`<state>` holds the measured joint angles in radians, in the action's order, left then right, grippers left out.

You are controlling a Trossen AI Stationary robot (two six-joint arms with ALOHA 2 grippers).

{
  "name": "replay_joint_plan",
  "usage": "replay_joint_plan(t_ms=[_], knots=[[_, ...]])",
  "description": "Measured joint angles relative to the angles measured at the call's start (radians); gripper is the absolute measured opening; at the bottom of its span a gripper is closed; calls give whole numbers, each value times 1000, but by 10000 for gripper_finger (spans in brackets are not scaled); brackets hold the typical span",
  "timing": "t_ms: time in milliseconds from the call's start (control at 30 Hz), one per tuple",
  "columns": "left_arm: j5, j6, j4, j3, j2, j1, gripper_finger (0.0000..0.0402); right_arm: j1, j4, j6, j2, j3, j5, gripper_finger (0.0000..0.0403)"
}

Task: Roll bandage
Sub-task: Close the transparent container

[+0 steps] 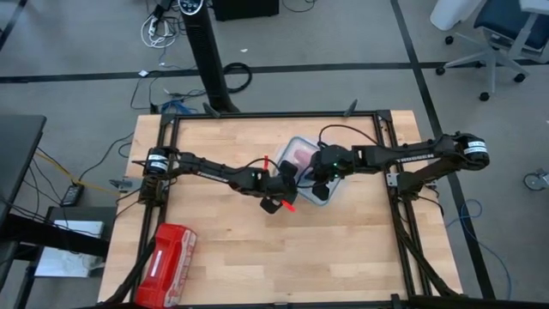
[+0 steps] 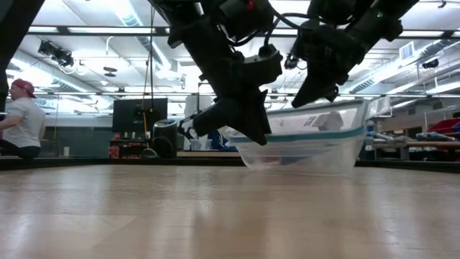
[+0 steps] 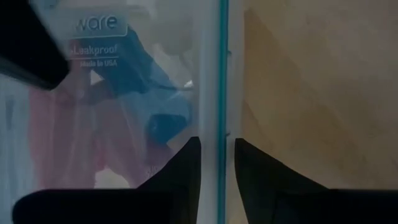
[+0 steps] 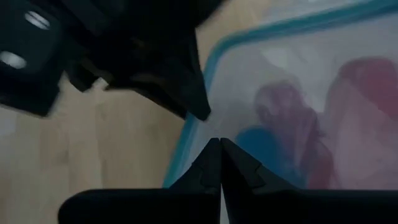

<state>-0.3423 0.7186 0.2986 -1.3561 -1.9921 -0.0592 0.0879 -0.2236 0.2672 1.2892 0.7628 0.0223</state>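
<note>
A clear plastic container (image 1: 302,163) with a teal-rimmed lid stands at the table's middle. The blue bandage (image 3: 163,123) lies inside it beside red-pink rolls (image 4: 367,118). It shows through the lid and also appears in the right wrist view (image 4: 264,152). My left gripper (image 3: 217,163) is at the container's near-left edge, its fingers part open on either side of the lid's rim. My right gripper (image 4: 219,144) is shut, with its tips over the lid close to the same edge. My left gripper has the lid's teal rim (image 3: 222,134) between its two fingers, one finger (image 3: 184,168) over the lid and one (image 3: 254,168) outside the container. The fingers come slanting down from the table's left. The container stands on the table. My right gripper's shut tips sit at the lid (image 4: 249,106) just inside the rim, coming from above and the right; I cannot tell whether they touch it.
A red zip pouch (image 1: 167,262) lies at the table's near left corner. A dark frame (image 1: 274,116) runs along the table's far and side edges. A person (image 2: 20,119) sits in the room beyond the table.
</note>
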Motion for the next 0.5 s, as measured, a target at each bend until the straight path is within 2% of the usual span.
replay_joint_plan(t_ms=[200,500], knots=[[0,3,64,-45,-2,0,93,14,-19,5,-19,-1,28,1],[4,6,104,-46,-2,-1,94,81,-10,-20,-40,-1,217,1]])
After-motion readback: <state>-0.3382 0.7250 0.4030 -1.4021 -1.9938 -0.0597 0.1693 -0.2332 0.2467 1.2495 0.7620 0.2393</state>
